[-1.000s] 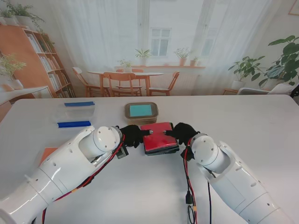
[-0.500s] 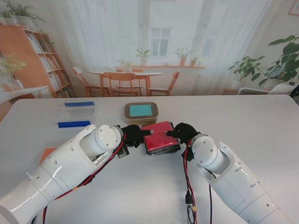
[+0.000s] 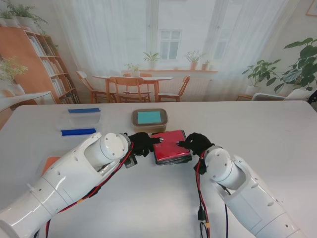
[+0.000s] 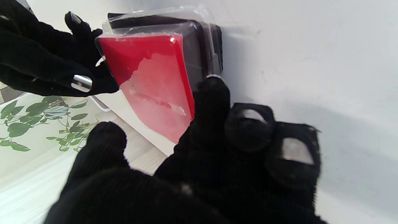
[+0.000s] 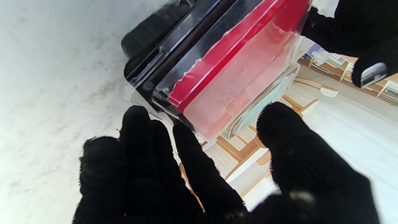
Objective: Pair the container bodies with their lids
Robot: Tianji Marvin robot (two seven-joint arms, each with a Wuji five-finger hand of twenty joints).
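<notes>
While both my arms reach in from the near corners, these are the relations that matter, largest first:

Table: the white table (image 3: 257, 129) carries everything; the work sits at its middle, just in front of me.

Red container: the black-bodied box with the red lid (image 3: 171, 145) lies between my two hands, its far-right corner turned slightly away from me. Its long axis runs roughly left to right, from one palm to the other.

Lid fit: in the wrist views a clear rim and the black body (image 5: 146, 74) show under the red lid (image 4: 149, 81); whether it is fully seated I cannot tell.

Left hand: my left hand (image 3: 142, 143) is at the box's left end, fingers (image 4: 211, 102) pressed to the lid's edge and thumb apart, pinching that end rather than closed round it.

Right hand: my right hand (image 3: 195, 143) mirrors it at the right end, fingers (image 5: 189, 149) touching the near corner, thumb spread over the top.

Nearer hand: neither; both touch the box, so I judge the next move is a two-sided squeeze or press along that long axis.

Other pieces: a lidded tan container (image 3: 149, 118) just beyond, a clear piece with two blue edge strips well to the left.
</notes>
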